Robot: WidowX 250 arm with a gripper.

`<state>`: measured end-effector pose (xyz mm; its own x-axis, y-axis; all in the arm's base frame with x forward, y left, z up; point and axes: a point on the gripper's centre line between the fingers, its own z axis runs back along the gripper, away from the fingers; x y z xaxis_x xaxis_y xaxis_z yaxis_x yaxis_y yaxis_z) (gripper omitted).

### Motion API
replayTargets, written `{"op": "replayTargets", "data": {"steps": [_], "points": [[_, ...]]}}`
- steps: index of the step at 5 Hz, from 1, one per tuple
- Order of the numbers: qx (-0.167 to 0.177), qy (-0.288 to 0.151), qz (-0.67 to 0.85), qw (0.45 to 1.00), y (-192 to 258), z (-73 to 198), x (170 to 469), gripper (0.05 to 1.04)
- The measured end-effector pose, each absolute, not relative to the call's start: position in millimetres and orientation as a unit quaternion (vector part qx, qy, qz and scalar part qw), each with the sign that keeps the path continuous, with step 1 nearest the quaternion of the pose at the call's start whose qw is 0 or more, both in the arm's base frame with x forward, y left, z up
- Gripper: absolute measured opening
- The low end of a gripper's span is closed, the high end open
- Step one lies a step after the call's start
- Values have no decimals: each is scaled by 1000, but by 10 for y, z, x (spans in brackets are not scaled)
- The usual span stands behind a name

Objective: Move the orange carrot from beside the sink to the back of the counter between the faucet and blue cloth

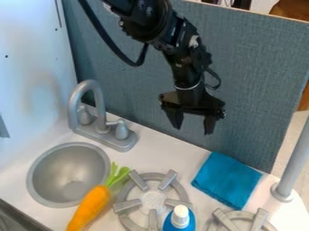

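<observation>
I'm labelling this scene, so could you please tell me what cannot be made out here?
All in the camera view:
- Carrot: tip, cut off by the bottom edge.
- Blue bottle: lower part, same edge.
- Right burner: near side, same edge.
- Grey pole: upper end, past the right edge.
- Black arm: base, past the top edge.
- Blue cloth: its underside, hidden by its upper face.

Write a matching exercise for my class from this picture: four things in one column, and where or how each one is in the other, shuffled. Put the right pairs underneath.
1. orange toy carrot with green leaves
2. folded blue cloth
3. black two-finger gripper
4. blue bottle with a white cap

A. in the air, fingers apart
B. upright at the picture's bottom edge
C. lying beside the round grey sink
D. flat on the white counter, near the grey-blue panel

Right pairs: 1-C, 2-D, 3-A, 4-B
</observation>
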<state>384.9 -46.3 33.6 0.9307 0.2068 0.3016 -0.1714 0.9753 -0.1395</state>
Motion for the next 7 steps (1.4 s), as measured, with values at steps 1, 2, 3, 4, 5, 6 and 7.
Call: {"op": "replayTargets", "data": {"steps": [1, 2, 3, 4, 5, 6, 7], "points": [[-51, -140, 94, 984, -458, 193, 3799, 1001], [-53, -136, 27, 989, -276, 34, 3698, 1000], [-71, -137, -29, 988, 50, -23, 3611, 1001], [-62, -113, -43, 991, 261, -203, 3344, 1000], [-47, -100, -41, 993, 397, -341, 3120, 1001], [-34, -82, -66, 994, 420, -414, 2989, 1001], [-23, -51, -84, 995, 517, -546, 2778, 1000]]}}
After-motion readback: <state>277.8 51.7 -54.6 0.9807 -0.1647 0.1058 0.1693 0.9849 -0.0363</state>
